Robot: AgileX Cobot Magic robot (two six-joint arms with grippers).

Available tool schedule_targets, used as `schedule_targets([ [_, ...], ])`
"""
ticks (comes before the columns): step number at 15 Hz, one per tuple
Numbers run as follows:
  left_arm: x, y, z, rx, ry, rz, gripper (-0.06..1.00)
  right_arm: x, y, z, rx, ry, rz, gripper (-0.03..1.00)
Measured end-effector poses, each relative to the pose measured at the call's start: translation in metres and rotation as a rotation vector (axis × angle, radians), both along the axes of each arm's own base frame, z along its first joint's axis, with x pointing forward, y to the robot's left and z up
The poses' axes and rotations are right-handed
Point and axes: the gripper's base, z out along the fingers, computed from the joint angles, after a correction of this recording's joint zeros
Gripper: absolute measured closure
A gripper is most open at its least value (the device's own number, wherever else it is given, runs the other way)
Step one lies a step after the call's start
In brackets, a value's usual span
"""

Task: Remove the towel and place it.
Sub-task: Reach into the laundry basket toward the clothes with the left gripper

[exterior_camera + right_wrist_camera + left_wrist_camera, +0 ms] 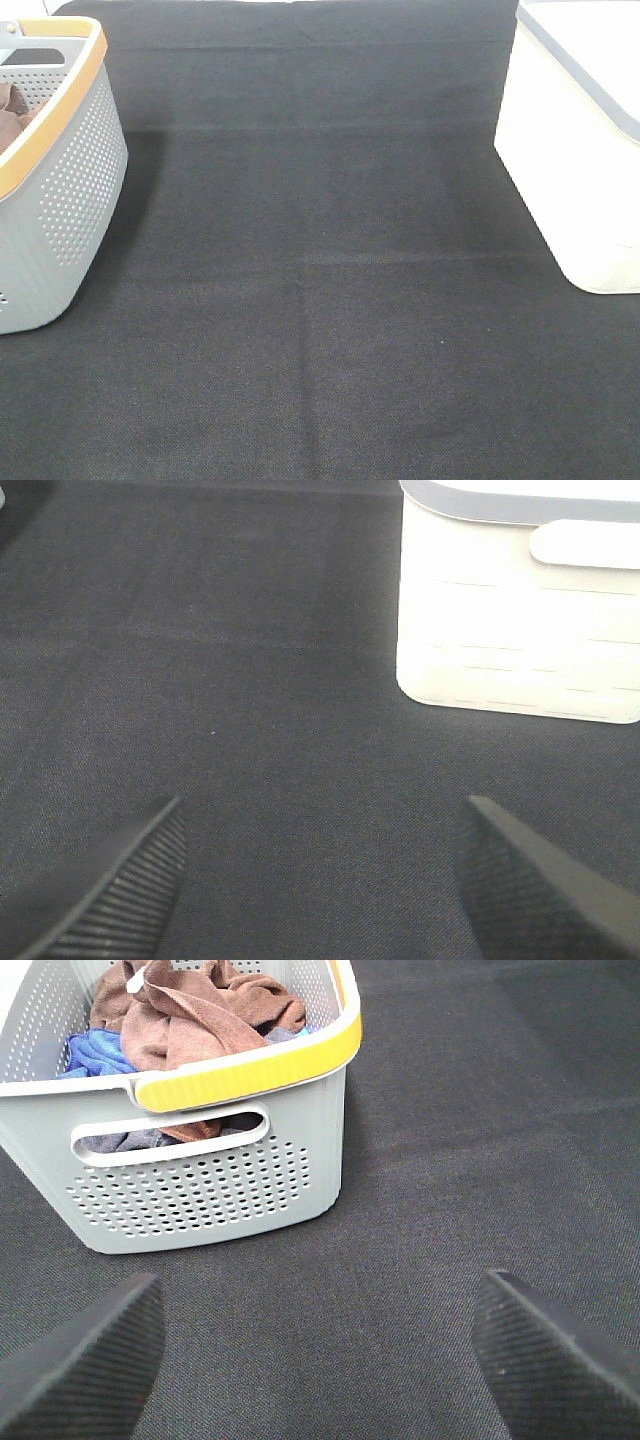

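We see the towel (190, 1020) in the basket (200, 1190), blue cloth (95, 1055) beside it — lower part hidden. Left gripper (320, 1300) & right gripper (322, 815) spread wide, empty — white bin (510, 620) near the right one.

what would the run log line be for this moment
stage: not started | towel: in grey basket | left gripper: open, empty | right gripper: open, empty

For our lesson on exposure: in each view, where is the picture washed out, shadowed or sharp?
Exterior high: the white bin is washed out, the grey basket throws a shadow on the mat. Right wrist: the bin glares white. Left wrist: even light, the basket's holes sharp.
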Motion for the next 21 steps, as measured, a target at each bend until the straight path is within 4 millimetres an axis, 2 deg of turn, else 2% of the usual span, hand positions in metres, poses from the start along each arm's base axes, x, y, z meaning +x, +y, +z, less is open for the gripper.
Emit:
schedule_targets([
  [21,0.0,0.0,0.0,0.0,0.0,0.0,0.14,0.0,0.0,0.0,0.0,0.0,0.0,0.26],
])
